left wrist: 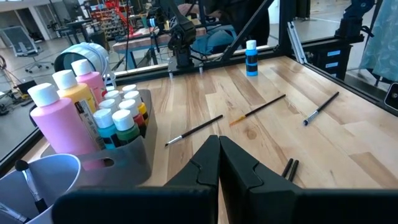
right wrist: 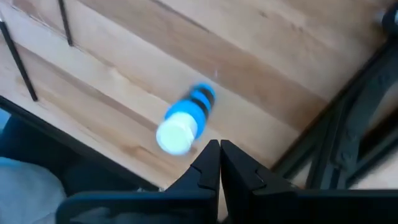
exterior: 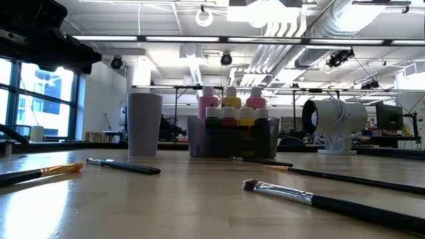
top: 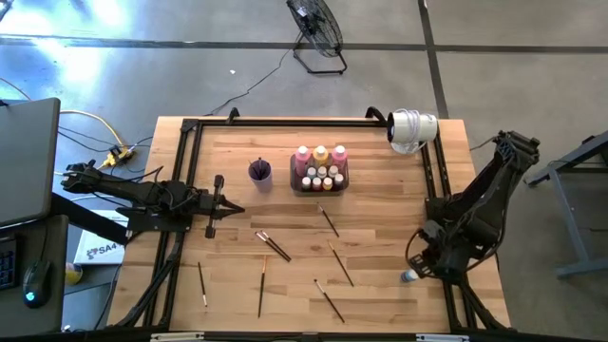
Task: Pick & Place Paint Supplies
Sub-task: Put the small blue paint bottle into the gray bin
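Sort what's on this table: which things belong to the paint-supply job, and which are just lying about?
Job: paint bottles in the tray; blue bottle standing apart; loose paintbrushes; purple cup with brushes.
Just about: white fan.

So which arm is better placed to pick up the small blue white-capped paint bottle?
Probably the right: its shut gripper hangs just above the blue bottle, while the left gripper waits across the table.

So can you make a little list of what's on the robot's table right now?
tray: dark, holds the paint bottles, pink and yellow-orange at the back
purple cup: beside the tray, brush inside
paintbrushes: scattered loose on the wood
blue bottle: alone, upright by the right gripper
left gripper: shut, empty
right gripper: shut, empty
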Available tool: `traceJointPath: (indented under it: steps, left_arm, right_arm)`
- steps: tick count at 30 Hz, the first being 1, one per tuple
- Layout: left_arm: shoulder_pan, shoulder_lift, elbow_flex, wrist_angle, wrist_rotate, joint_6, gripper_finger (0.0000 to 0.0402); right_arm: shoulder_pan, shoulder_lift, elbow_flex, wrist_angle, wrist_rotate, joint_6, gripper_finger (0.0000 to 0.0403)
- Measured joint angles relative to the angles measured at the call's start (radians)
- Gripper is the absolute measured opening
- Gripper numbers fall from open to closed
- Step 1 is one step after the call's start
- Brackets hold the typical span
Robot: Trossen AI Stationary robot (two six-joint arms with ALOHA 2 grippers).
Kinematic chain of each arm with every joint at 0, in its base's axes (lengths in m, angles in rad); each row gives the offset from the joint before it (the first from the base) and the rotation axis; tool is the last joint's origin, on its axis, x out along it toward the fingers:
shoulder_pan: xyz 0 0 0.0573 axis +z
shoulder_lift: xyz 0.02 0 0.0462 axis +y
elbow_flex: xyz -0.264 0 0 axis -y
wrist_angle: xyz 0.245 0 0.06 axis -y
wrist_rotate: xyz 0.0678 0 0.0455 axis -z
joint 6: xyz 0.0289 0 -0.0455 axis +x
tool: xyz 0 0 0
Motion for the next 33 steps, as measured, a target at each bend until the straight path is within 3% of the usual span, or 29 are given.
traceJointPath:
  steps: [11, 15, 21, 25, 33]
  left_arm:
    - [0.000, 0.000, 0.000, 0.000, 0.000, -0.049, 0.0000]
    - [0.000, 0.000, 0.000, 0.000, 0.000, -0.074, 0.0000]
    - [0.000, 0.000, 0.000, 0.000, 0.000, -0.076, 0.0000]
    - [0.000, 0.000, 0.000, -0.007, 0.000, -0.076, 0.0000]
    - [0.000, 0.000, 0.000, -0.037, 0.000, -0.076, 0.0000]
  right_arm:
    - [0.020, 0.048, 0.005, 0.002, 0.048, -0.002, 0.0003]
    - [0.020, 0.102, 0.081, -0.040, 0.059, -0.036, 0.0003]
    - [0.034, 0.197, 0.257, -0.250, 0.131, -0.066, 0.0002]
    - [0.061, 0.233, 0.285, -0.246, 0.190, -0.048, 0.0002]
    - [0.071, 0.318, 0.285, -0.205, 0.047, 0.011, 0.0002]
